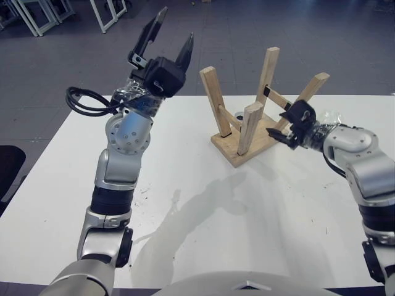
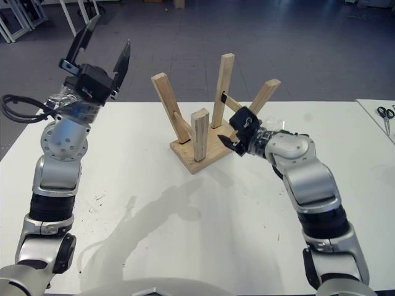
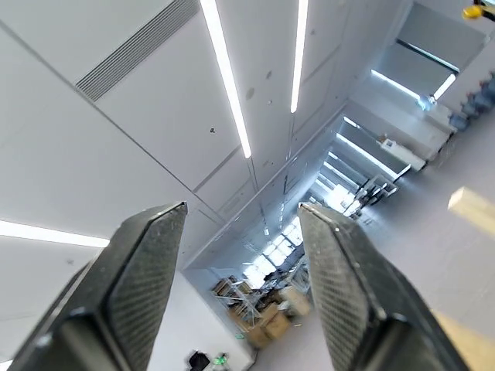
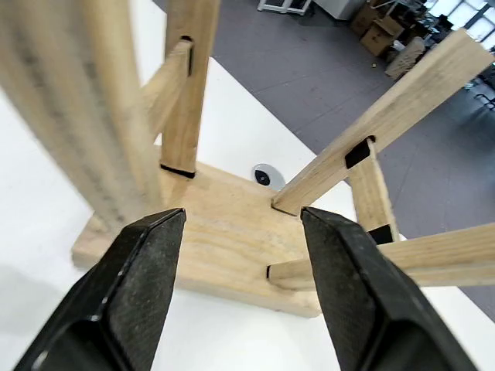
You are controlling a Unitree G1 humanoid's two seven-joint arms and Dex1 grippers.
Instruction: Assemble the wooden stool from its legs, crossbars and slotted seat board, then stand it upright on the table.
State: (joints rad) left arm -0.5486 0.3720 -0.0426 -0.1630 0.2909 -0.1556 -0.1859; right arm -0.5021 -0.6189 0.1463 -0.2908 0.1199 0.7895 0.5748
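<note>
The wooden stool [image 1: 244, 148] lies upside down on the white table [image 1: 247, 222]. Its seat board [image 4: 216, 232] is flat on the top and its legs [image 1: 267, 71] point up, joined by crossbars [image 1: 276, 98]. My right gripper [image 1: 281, 127] is open at the stool's right side, well above the table, beside the leaning leg [image 4: 387, 116]. Nothing is between its fingers [image 4: 139, 286]. My left gripper [image 1: 176, 28] is raised high over the table's far left, open and empty, with its fingertips [image 3: 155, 263] pointing at the ceiling.
A black cable [image 1: 86, 102] loops off my left forearm. Scissors [image 2: 386, 114] lie on a separate table at the far right. White metal frames [image 1: 37, 15] stand on the grey floor behind. The table's near half is bare.
</note>
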